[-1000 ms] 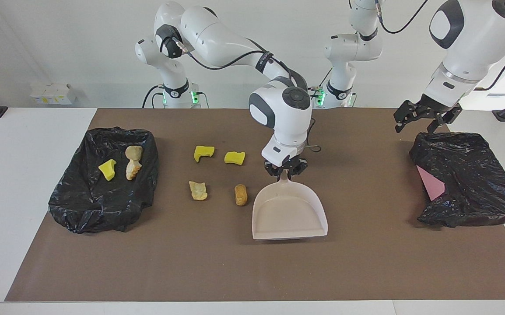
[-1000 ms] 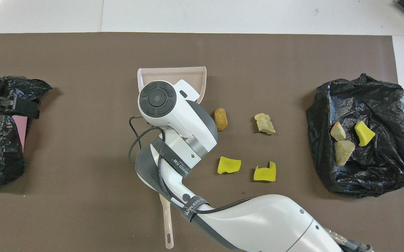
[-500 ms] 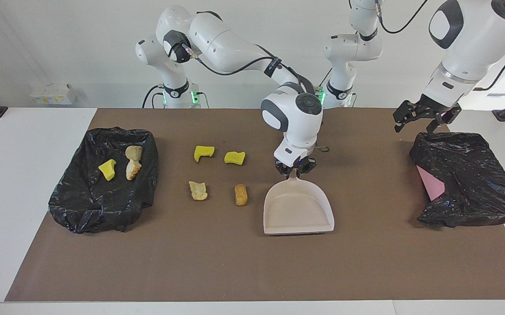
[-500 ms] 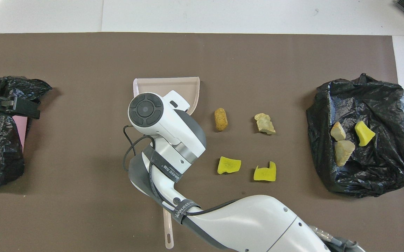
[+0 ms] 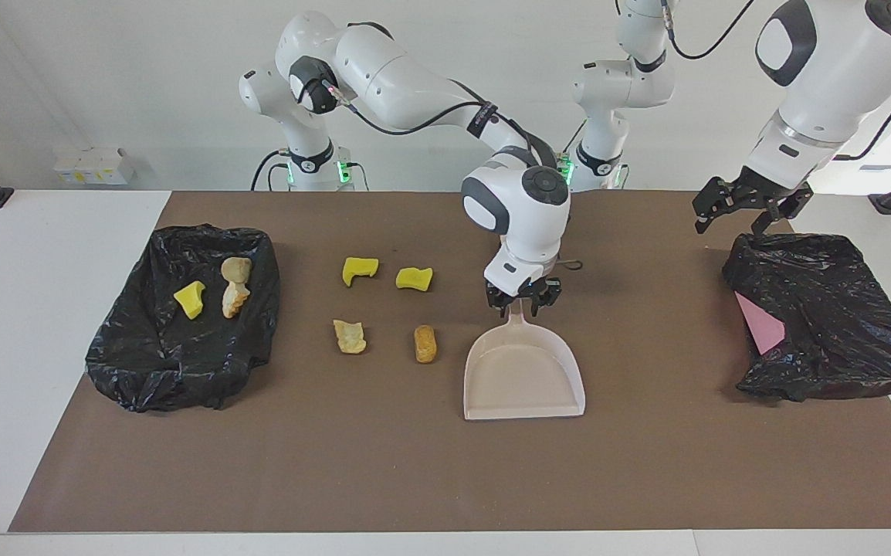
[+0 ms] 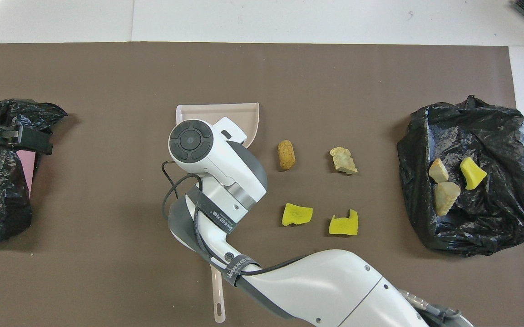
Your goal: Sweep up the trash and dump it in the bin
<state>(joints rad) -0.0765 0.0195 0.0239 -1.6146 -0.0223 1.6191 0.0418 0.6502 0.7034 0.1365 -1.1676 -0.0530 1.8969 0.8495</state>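
The beige dustpan (image 5: 523, 377) lies flat on the brown mat, its mouth facing away from the robots. My right gripper (image 5: 521, 300) stands open, a finger on each side of the pan's handle. From overhead the right wrist hides that gripper and only the pan's rim (image 6: 217, 109) shows. Loose trash lies beside the pan toward the right arm's end: two yellow pieces (image 5: 359, 269) (image 5: 414, 278), a tan chunk (image 5: 350, 337) and an orange-brown chunk (image 5: 425, 344). The black-lined bin (image 5: 144, 363) holds a yellow piece (image 5: 189, 300) and tan chunks (image 5: 235, 287). My left gripper (image 5: 740, 212) waits open.
Under the left gripper lies a second black bag (image 5: 824, 309) with something pink (image 5: 760, 324) in it. A beige handle (image 6: 217, 295) lies on the mat near the robots, mostly under the right arm. White table borders the mat (image 5: 646, 479).
The right arm carried the dustpan a little toward the left arm's end and set it flat on the mat. Its gripper then opened off the handle. The left arm stayed put.
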